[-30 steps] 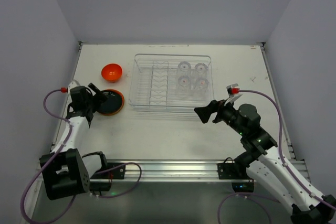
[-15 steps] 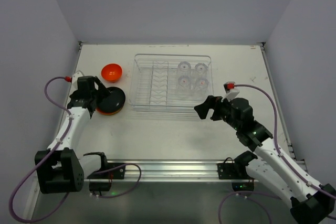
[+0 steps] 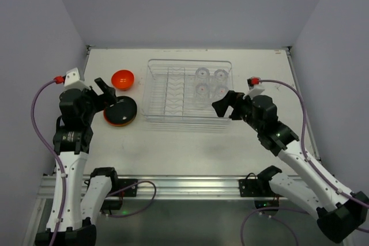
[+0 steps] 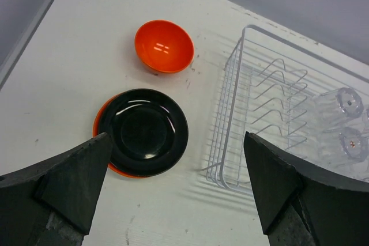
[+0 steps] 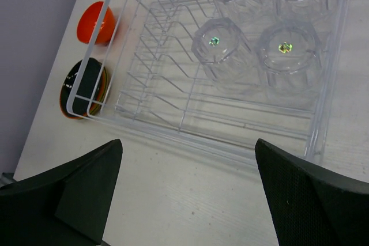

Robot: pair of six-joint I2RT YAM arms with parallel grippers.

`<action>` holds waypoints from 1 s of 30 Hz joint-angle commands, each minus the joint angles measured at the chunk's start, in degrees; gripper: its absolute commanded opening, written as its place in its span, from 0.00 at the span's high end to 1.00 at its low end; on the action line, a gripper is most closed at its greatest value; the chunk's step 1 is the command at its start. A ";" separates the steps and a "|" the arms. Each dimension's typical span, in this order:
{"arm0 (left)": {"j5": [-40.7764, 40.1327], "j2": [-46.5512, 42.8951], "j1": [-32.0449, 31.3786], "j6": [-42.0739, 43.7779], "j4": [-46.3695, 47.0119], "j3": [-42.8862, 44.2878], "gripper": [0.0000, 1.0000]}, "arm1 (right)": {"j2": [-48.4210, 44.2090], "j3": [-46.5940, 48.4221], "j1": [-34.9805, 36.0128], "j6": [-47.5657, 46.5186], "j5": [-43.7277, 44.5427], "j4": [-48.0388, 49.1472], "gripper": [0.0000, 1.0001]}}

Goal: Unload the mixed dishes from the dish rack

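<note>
Two sets of jaws, both spread wide and both empty. On the left, my left gripper (image 3: pixel 105 91) hangs well above the black plate (image 4: pixel 144 131). That plate lies flat on an orange plate (image 4: pixel 99 136) on the table (image 3: pixel 173 148), left of the rack (image 4: pixel 225 102), and the bowl (image 4: pixel 164 46) sits mouth up just beyond them. Those three are already out, I judge. The rack's slotted left half looks bare. In its right half stand four tumblers (image 5: pixel 216 41), two by two and close together. They seem to stand mouth down with bases up, so each one's long axis runs vertical. They are what is left to lift. I expect them to be light and stiff, but smooth and clear, so likely slippery and perhaps breakable. The ribs should give my pads some bite. I would come straight down on a near one and close across its body just below the base, slipping one finger into the gap between neighbours. My right gripper (image 3: pixel 226 103) hovers at the rack's near right corner, above and short of the near right tumbler, and I see no contact.
</note>
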 commanded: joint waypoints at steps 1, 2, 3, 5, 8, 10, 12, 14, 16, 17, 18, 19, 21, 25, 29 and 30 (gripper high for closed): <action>2.41 1.83 -0.95 5.18 -2.34 -1.95 0.00 | 10.24 10.30 -0.07 0.01 -2.01 2.69 0.01; 1.18 2.10 -1.31 5.18 -2.78 -2.30 0.00 | 13.08 12.96 0.02 0.01 -0.69 -1.50 0.01; 0.38 1.75 -1.48 5.09 -2.53 -3.00 0.00 | 15.72 15.34 0.19 -0.43 1.85 -3.28 0.01; -1.63 0.70 -1.57 4.83 -0.07 -6.58 0.00 | 22.99 22.28 0.63 -0.78 5.72 -7.85 0.01; 4.56 -0.97 -1.66 4.99 1.43 -7.66 0.00 | 30.65 27.91 2.12 -2.10 13.72 -8.75 0.01; 4.42 -1.24 -1.57 4.65 2.04 -8.45 0.00 | 34.53 32.38 2.39 -4.46 13.83 -8.84 0.01; 4.77 -1.24 -1.66 4.65 2.05 -8.54 0.00 | 40.86 36.70 2.48 -7.62 12.43 -12.43 0.01; 5.47 -1.33 -1.57 4.74 2.05 -8.63 0.00 | 46.30 42.33 2.48 -10.53 11.19 -15.33 0.01; 6.17 -1.50 -1.84 4.83 2.31 -8.72 0.00 | 49.04 45.66 2.48 -14.92 10.23 -16.39 0.01; 6.26 -1.68 -1.92 4.91 2.40 -8.81 0.00 | 50.27 46.81 2.48 -16.07 9.87 -17.96 0.01; 6.35 -1.77 -2.27 4.91 2.40 -8.89 0.00 | 52.46 47.69 2.39 -18.43 9.44 -18.59 0.01; 6.35 -1.85 -2.36 4.91 2.49 -8.90 0.00 | 53.27 49.36 2.48 -19.32 8.30 -19.29 0.01; 6.44 -2.12 -2.63 4.91 2.57 -8.98 0.00 | 55.11 50.95 2.48 -21.60 6.37 -20.79 0.01; 7.66 -1.60 -2.89 5.09 2.84 -9.16 0.00 | 59.68 53.67 2.30 -24.24 5.57 -22.19 0.01; 8.11 -0.71 -4.46 5.35 2.93 -9.07 0.00 | 66.80 61.14 2.30 -23.82 7.67 -29.93 0.01; 8.02 -0.71 -4.56 5.35 2.84 -9.07 0.00 | 67.07 60.28 2.30 -23.64 7.59 -28.63 0.01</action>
